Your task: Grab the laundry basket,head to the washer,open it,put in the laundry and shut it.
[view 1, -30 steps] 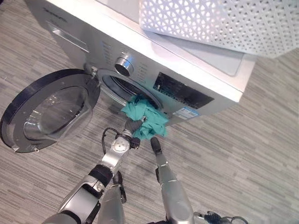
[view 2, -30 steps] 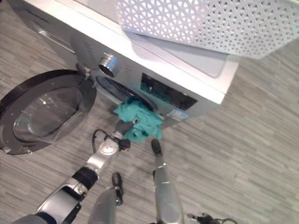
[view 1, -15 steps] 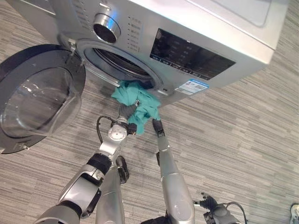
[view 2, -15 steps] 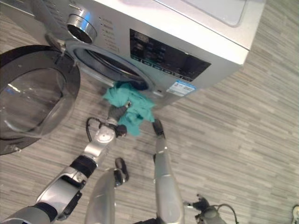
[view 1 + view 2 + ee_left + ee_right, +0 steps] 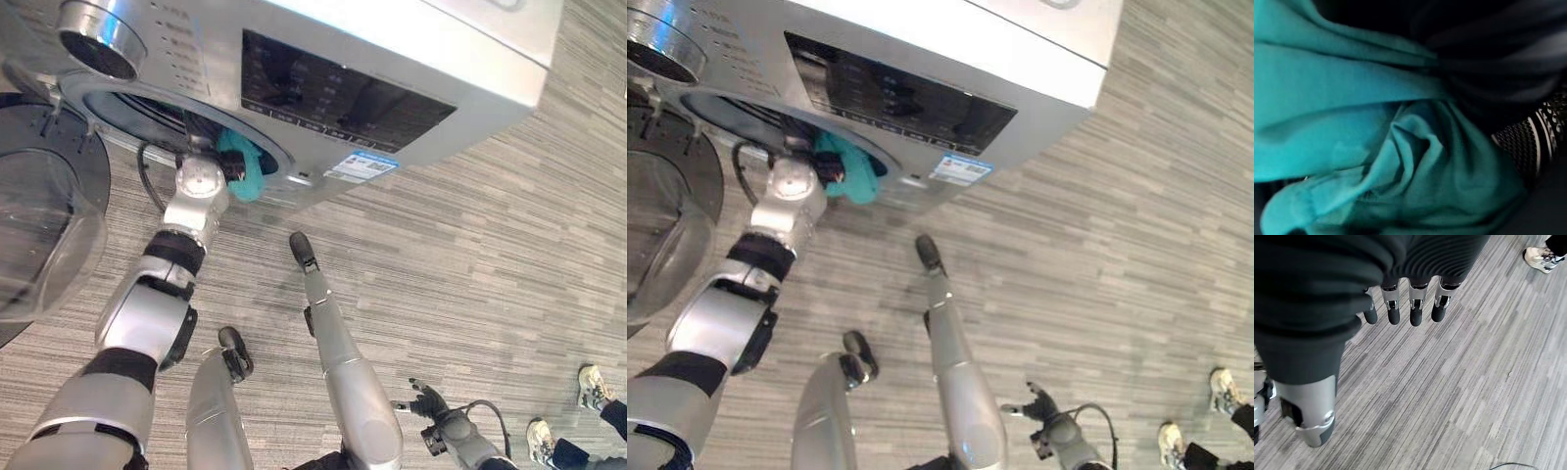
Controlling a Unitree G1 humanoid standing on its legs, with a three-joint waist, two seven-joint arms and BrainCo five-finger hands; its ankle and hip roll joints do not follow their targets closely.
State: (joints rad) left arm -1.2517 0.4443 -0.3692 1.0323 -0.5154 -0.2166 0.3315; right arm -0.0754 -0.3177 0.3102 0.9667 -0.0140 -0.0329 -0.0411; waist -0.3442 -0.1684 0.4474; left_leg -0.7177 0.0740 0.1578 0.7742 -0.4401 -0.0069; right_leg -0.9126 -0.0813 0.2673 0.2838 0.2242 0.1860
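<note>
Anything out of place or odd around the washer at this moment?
No: a fold of the teal cloth bulges out over the rim of the washer opening in the grip of the left robot hand, and the open door is well clear of it. The right robot hand hangs open over the floor. A person's shoes stand nearby.

A silver front-loading washer [image 5: 411, 69] stands on the floor with its round door [image 5: 44, 225] swung wide open to the robot's left. A crumpled teal cloth [image 5: 240, 168] sits bunched at the lower rim of the round drum opening [image 5: 745, 113], partly inside the dark drum, in soft folds.
</note>
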